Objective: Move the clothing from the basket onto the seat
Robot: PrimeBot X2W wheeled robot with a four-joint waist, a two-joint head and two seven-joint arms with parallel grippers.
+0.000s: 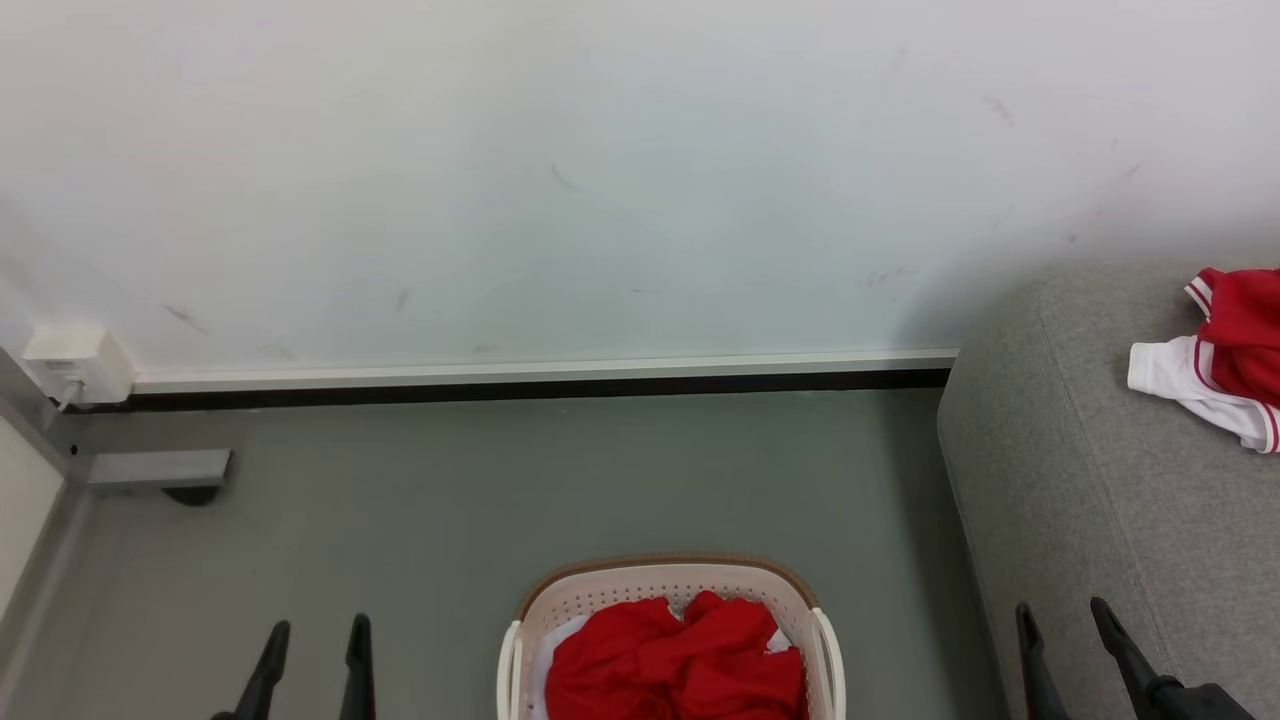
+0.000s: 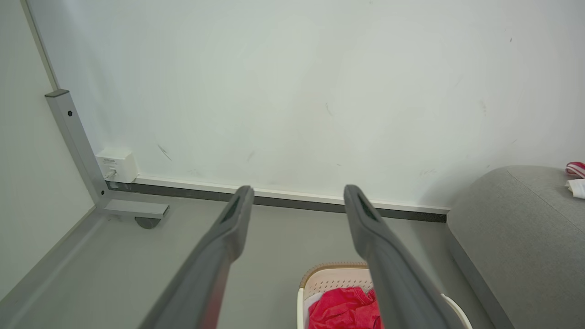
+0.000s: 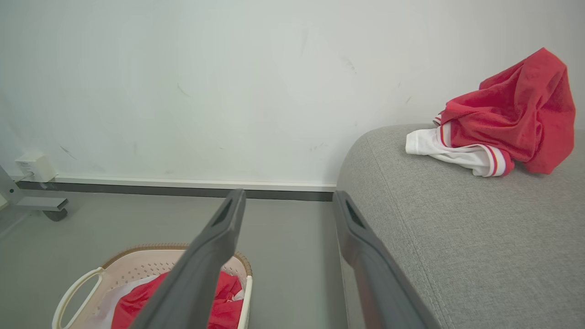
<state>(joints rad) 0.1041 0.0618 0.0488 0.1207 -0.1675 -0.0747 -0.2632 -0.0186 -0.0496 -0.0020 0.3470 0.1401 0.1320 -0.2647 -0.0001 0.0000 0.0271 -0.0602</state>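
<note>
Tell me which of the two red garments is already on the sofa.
The red garment with white, red-striped sleeve trim, lying bunched on the grey sofa. The other red garment sits in the basket on the floor.

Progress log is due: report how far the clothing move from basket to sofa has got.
Done: one red garment with white striped trim lies on the grey sofa. In hand: nothing; the left gripper and right gripper hang open and empty, either side of the laundry basket. Left: red clothing in that basket, to be lifted onto the sofa.
</note>
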